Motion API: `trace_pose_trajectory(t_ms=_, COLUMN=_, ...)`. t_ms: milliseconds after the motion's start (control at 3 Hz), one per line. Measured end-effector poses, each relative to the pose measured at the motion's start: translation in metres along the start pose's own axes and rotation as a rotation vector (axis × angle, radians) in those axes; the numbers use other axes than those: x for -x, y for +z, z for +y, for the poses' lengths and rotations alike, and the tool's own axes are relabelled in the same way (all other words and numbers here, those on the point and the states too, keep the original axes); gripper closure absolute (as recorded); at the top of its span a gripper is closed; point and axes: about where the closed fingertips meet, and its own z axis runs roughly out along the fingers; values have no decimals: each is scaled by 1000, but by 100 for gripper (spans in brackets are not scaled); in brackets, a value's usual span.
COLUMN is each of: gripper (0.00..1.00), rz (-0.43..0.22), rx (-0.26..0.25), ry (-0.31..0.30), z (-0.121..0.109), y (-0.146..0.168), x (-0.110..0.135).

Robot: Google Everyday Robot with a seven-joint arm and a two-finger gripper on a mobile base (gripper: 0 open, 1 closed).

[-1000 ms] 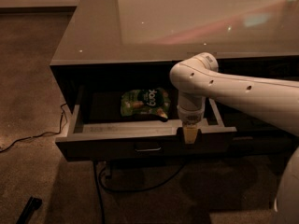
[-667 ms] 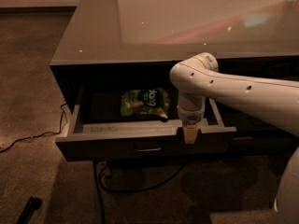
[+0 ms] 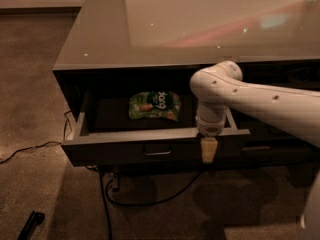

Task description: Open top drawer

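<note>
The top drawer (image 3: 115,153) is pulled out from under the glossy desk top (image 3: 200,29). Its dark front faces me with a small metal handle (image 3: 157,151) at the centre. A green snack bag (image 3: 154,105) lies on the drawer floor. My white arm reaches in from the right. My gripper (image 3: 208,150) points down at the drawer's front edge, right of the handle, in front of the drawer front.
A black cable (image 3: 145,196) loops on the carpet under the desk, and another (image 3: 30,148) runs off to the left. A dark object (image 3: 31,224) lies on the floor at the bottom left. Another drawer front (image 3: 272,149) sits to the right behind my arm.
</note>
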Motion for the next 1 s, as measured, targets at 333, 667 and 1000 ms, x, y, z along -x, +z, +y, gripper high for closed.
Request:
trace_pose_trajectory(t_ms=333, gripper=0, rz=-10, rx=15, ry=33, z=10, y=5, x=-11)
trace_pose_trajectory(t_ms=667, gripper=0, rz=-16, rx=-12, ry=77, z=38, y=-6, x=-24)
trace_pose_trajectory(t_ms=1000, gripper=19, rz=-1, rx=-17, ry=114, z=71, y=-11, x=-39)
